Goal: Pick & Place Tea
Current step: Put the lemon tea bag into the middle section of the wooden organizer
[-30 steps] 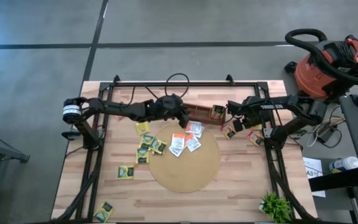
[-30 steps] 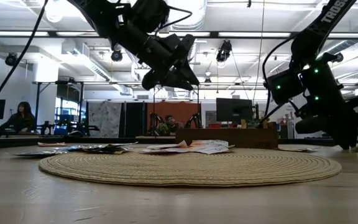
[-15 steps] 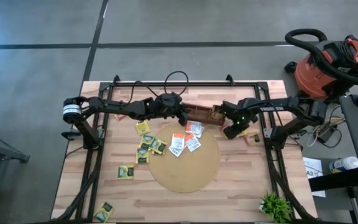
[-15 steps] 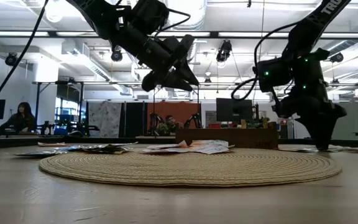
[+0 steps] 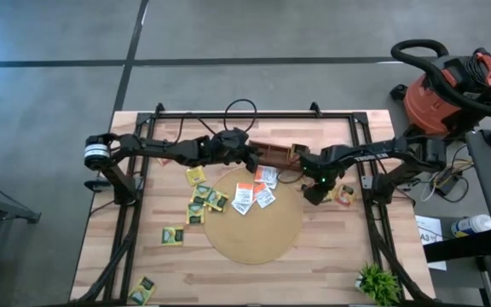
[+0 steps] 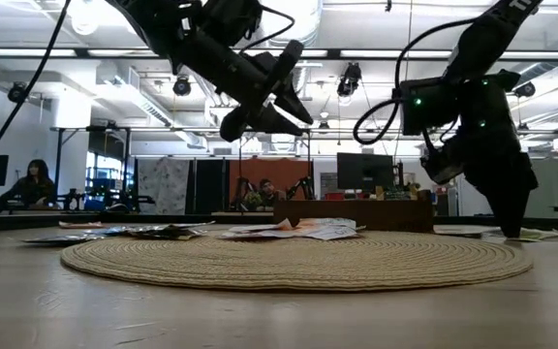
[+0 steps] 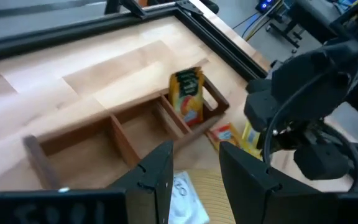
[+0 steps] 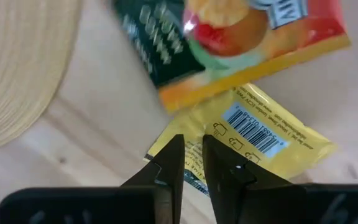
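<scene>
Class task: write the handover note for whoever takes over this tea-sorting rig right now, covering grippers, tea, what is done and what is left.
Left gripper: open, empty, above the wooden box.
Right gripper: low at the mat's right edge, fingers narrow, tips over a yellow sachet; grip not confirmed.
Done: one sachet stands in the box's end compartment.
Left: sachets on the round mat, more on the table to its left, and those by the right gripper.

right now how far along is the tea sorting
Done: one orange sachet stands in the end compartment of the wooden box; the other compartments look bare. In hand: the right gripper is down at a yellow sachet beside the mat. The left gripper hovers open over the box. Left: scattered sachets.
</scene>
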Motion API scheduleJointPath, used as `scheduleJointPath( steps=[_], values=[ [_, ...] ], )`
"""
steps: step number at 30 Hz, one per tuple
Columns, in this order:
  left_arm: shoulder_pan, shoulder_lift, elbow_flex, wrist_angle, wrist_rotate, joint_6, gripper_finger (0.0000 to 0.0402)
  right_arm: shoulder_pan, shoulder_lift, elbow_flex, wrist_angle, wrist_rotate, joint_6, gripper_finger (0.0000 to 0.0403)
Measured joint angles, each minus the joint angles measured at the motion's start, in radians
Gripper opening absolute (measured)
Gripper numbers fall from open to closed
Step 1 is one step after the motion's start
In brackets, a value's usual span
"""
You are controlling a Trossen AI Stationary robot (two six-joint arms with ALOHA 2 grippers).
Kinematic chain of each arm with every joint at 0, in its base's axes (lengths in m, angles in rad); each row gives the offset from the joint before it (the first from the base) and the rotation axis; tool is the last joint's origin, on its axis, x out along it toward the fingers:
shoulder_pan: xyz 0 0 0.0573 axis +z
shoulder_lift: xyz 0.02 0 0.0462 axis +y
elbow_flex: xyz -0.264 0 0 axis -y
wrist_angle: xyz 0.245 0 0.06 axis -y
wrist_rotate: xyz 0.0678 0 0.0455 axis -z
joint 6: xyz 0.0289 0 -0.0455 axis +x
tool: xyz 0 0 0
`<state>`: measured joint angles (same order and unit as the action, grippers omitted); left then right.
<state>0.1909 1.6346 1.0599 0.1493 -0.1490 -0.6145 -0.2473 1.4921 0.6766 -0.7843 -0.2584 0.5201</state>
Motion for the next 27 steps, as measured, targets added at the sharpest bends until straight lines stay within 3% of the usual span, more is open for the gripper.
scheduleJointPath(
  steps=[12,17,27],
  values=[
    [-0.148,-0.001,0.000,0.000,-0.033,-0.211,0.0126,0.185,0.002,-0.006,0.130,-0.114,0.003,0.0059],
    [-0.233,-0.001,0.000,0.000,-0.131,-0.292,0.0126,0.261,0.002,-0.009,0.190,-0.166,0.004,0.0059],
    [-0.375,-0.001,0.000,0.000,-0.351,-0.448,0.0126,0.427,-0.012,0.004,0.220,-0.149,0.019,0.0059]
  ],
)
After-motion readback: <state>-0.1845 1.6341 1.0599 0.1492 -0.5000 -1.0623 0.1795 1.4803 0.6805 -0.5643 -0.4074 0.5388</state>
